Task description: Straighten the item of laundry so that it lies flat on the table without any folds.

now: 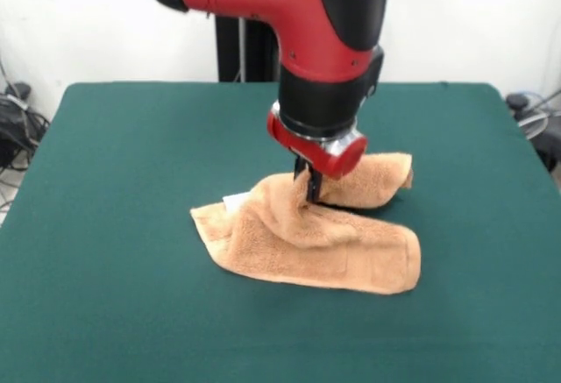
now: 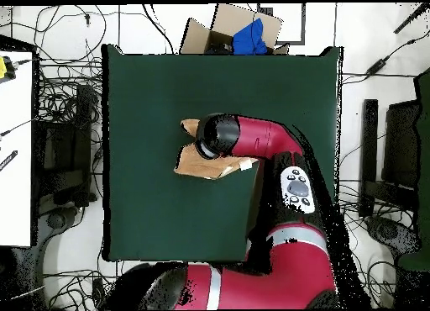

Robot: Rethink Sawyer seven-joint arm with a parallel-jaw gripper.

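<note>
On the dark green table [image 1: 105, 225], slightly right of centre in the front view, lies one orange-tan terry towel [image 1: 307, 243], folded and bunched rather than flat. Left end: a flat corner pointing toward the table's left side, with a small white tag [image 1: 235, 201] showing at its far edge. Middle: a raised ridge of cloth drawn up to the gripper [image 1: 312, 192], whose dark tips come down from the red and black arm [image 1: 324, 50] and are pinched together on that ridge. Right, near portion: a broad flap of towel lying toward the viewer, its rounded corner at the lower right. Right, far portion: a second, narrower flap running behind the gripper toward the table's right side, separated from the first by a gap of green table. Overhead view: the towel [image 2: 197, 162] sits near the middle of the table [image 2: 151, 89], largely covered by the arm's wrist [image 2: 220, 136], with tan cloth visible to the left of and below it. Beyond the table's edges: tangled cables [image 2: 67, 232] on the floor and a cardboard box [image 2: 220, 26] with blue contents.
</note>
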